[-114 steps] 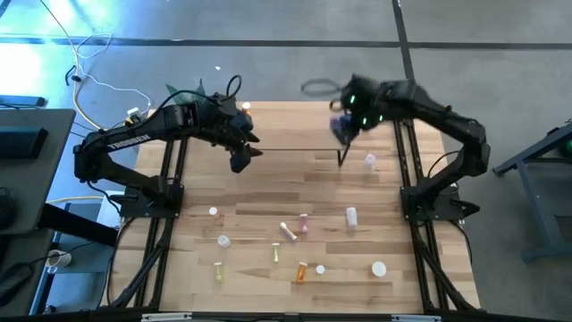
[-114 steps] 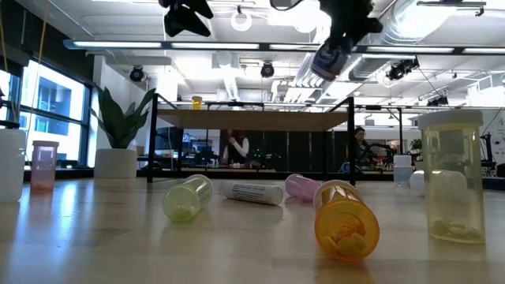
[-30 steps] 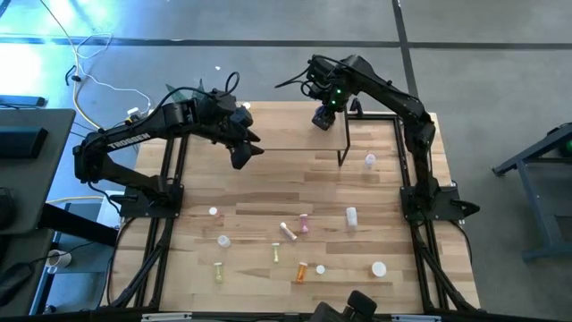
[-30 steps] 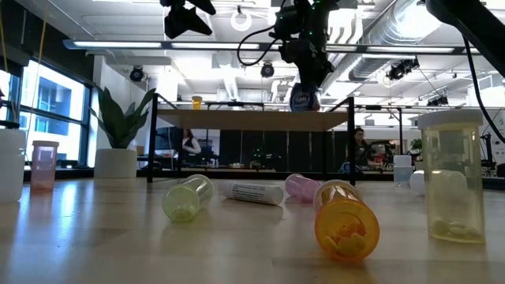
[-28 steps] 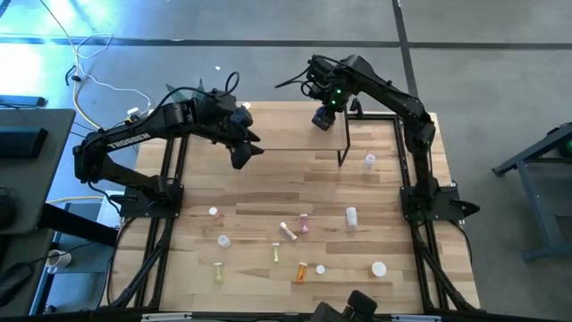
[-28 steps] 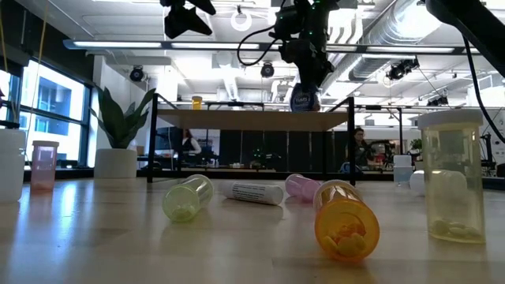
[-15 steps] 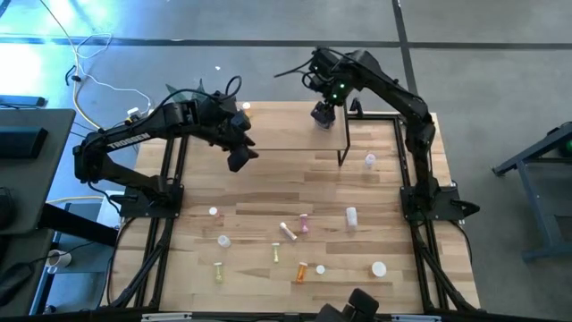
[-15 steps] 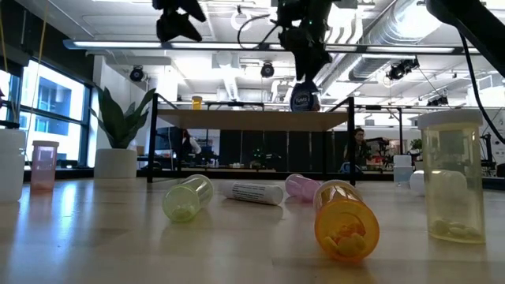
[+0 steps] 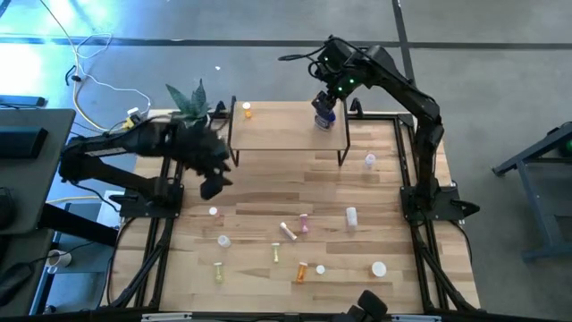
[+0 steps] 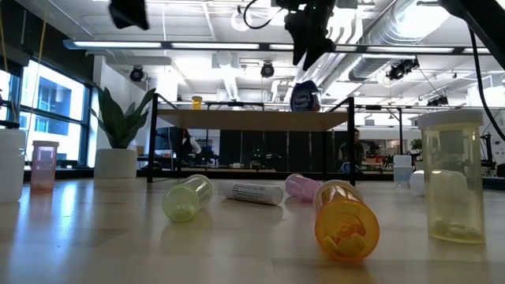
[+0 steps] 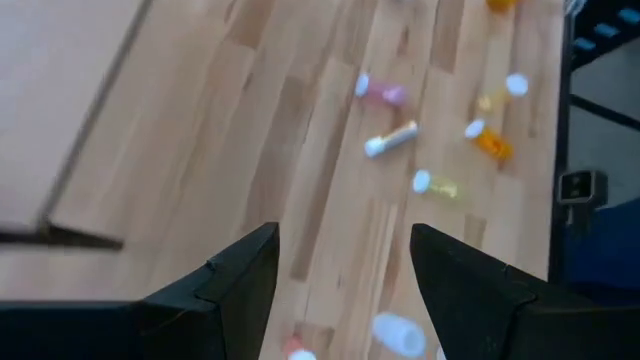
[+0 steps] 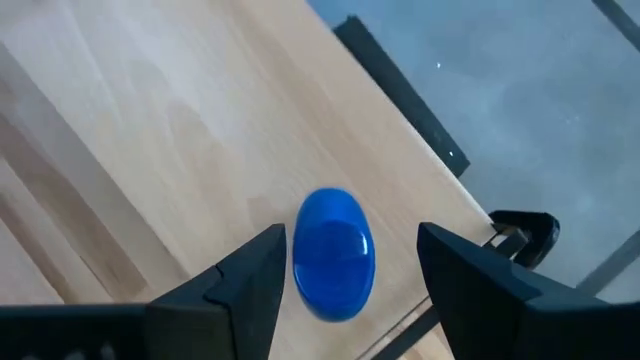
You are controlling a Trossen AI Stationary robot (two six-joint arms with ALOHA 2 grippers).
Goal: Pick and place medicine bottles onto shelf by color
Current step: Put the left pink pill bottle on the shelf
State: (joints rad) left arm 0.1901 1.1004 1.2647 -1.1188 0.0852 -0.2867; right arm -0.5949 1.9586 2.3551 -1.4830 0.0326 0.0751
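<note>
Blue bottle (image 9: 324, 114) stands upright on the shelf (image 9: 277, 130), toward its right end; the low view shows it (image 10: 304, 97) on the board's top near the right leg. My right gripper (image 9: 335, 82) hangs directly above it, apart from it, fingers (image 12: 240, 290) spread with the blue cap (image 12: 335, 253) seen between them from above. Nothing pinched.

1 small orange bottle (image 9: 247, 112) also stands on the shelf, toward its left far side.

My left gripper (image 9: 211, 186) is over the table (image 9: 375, 210), just in front of the shelf's left end, fingers (image 11: 225, 290) spread and empty, looking down on scattered bottles.

Loose on the tabletop nearer the front: a pink bottle (image 9: 305, 222) lying down, a white tube-like bottle (image 9: 288, 232) beside it, a yellow-green bottle (image 10: 188, 196) on its side, an orange bottle (image 10: 346, 220) on its side, a white bottle (image 9: 351, 216) to the right. A potted plant (image 9: 189, 98) sits at the far left corner.
</note>
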